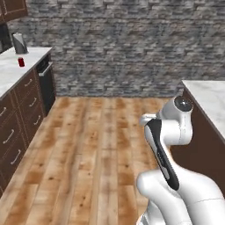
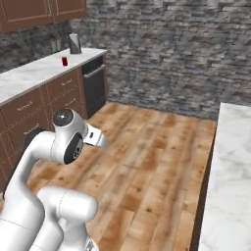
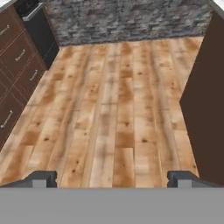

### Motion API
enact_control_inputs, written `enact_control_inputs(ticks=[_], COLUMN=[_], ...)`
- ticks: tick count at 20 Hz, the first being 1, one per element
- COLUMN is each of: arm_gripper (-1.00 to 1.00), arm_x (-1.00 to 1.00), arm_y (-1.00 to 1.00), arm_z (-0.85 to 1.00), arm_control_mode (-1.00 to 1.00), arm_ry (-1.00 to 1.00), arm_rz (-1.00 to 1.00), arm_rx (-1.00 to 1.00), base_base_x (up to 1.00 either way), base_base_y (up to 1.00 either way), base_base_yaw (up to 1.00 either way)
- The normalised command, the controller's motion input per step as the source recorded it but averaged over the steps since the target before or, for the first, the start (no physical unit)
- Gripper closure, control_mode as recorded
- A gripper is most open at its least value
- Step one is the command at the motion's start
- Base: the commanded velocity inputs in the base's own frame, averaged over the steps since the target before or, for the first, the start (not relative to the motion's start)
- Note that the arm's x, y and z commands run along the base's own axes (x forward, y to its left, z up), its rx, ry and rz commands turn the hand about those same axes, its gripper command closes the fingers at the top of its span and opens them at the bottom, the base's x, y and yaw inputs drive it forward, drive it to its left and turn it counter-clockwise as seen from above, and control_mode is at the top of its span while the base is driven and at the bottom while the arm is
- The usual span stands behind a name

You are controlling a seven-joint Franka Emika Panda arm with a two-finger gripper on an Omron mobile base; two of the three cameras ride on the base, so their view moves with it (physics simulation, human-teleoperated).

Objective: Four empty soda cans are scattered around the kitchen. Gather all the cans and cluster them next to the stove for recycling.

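One dark red soda can (image 1: pixel 21 62) stands upright on the marble counter (image 1: pixel 13 70) along the left wall, far from the arm; it is also in the right base view (image 2: pixel 64 61). My gripper (image 3: pixel 113 179) is open, its two dark fingertips (image 3: pixel 43 178) spread wide with nothing between them, and it looks out over the wood plank floor (image 3: pixel 113 109). The arm is folded close above the base in the middle of the kitchen. The stove is out of view.
A taller grey cylinder (image 1: pixel 19 43) stands behind the can in the counter's far corner. A black built-in appliance (image 1: pixel 46 81) ends the row of brown drawers (image 1: pixel 17 123). A marble-topped island (image 2: pixel 228 171) with a dark side (image 3: pixel 210 87) lies on the right. Open floor stretches ahead to the stone wall (image 1: pixel 118 44).
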Motion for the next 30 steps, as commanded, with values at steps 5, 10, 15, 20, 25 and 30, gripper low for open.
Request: enact_control_inputs(ticks=[5,10,15,20,25,30], arm_gripper=[-1.0,-1.0,-1.0,-1.0,-1.0,-1.0], arm_x=[0.0,0.0,0.0,0.0,0.0,0.0], arm_y=[0.0,0.0,0.0,0.0,0.0,0.0], arm_z=[0.0,0.0,0.0,0.0,0.0,0.0], arm_control_mode=[1.0,1.0,1.0,1.0,1.0,1.0], arm_ry=[0.0,0.0,0.0,0.0,0.0,0.0], arm_rz=[0.0,0.0,0.0,0.0,0.0,0.0], arm_rx=[0.0,0.0,0.0,0.0,0.0,0.0], base_base_x=[1.0,1.0,1.0,1.0,1.0,1.0], base_base_y=[0.0,-0.01,-0.04,-0.06,-0.18,-0.38], base_base_yaw=[0.46,0.39,0.36,0.37,0.38,0.28])
